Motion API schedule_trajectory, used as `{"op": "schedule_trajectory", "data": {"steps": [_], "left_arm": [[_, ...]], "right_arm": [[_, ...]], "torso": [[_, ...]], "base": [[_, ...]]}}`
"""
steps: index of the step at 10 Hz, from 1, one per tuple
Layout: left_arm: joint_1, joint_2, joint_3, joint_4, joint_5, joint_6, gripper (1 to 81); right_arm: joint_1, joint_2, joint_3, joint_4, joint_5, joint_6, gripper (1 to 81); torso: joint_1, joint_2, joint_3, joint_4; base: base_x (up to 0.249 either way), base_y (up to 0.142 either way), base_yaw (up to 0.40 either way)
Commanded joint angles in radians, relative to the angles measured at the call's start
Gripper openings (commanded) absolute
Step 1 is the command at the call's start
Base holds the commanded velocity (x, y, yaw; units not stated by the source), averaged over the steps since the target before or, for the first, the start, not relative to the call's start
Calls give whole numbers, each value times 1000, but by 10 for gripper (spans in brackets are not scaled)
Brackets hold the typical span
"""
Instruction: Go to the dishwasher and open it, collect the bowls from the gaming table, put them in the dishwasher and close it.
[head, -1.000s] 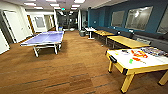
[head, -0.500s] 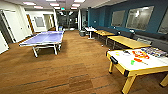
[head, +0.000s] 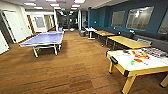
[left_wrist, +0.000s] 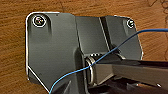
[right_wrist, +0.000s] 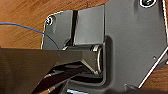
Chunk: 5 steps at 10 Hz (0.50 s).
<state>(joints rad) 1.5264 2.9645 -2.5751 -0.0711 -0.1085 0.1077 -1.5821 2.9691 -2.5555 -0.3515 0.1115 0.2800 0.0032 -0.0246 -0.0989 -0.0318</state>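
The gaming table (head: 147, 67), white-topped with a yellow rim and yellow legs, stands at the right of the head view, a short way ahead of me. Small coloured things lie on it, blurred: a bright green bowl (head: 132, 62), an orange one (head: 137, 60), a yellowish one (head: 117, 54) and a dark one (head: 125, 52). Flat colourful boxes (head: 155, 52) lie at its far side. The dishwasher is out of view. Both wrist views look down on wooden floor past my own dark plate.
A blue table-tennis table (head: 45, 38) stands ahead on the left. Plain yellow-wood tables (head: 127, 42) line the teal right wall with a dark bench behind. Open wooden floor (head: 75, 65) runs between them towards a corridor at the back.
The head view has hardly shifted over the last second. Nothing in the room has moved.
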Motion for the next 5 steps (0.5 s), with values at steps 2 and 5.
{"op": "schedule_trajectory", "data": {"steps": [2, 5], "left_arm": [[-38, -5, 4, -9, 58, 1, 811], [-36, -7, 6, -9, 59, 1, 811]], "right_arm": [[33, 4, 5, -14, -44, -7, 811], [35, 4, 5, -14, -49, -7, 811]], "torso": [[0, 0, 0, 0], [0, 0, 0, 0]], "base": [[0, 0, -362], [0, 0, -390]]}}
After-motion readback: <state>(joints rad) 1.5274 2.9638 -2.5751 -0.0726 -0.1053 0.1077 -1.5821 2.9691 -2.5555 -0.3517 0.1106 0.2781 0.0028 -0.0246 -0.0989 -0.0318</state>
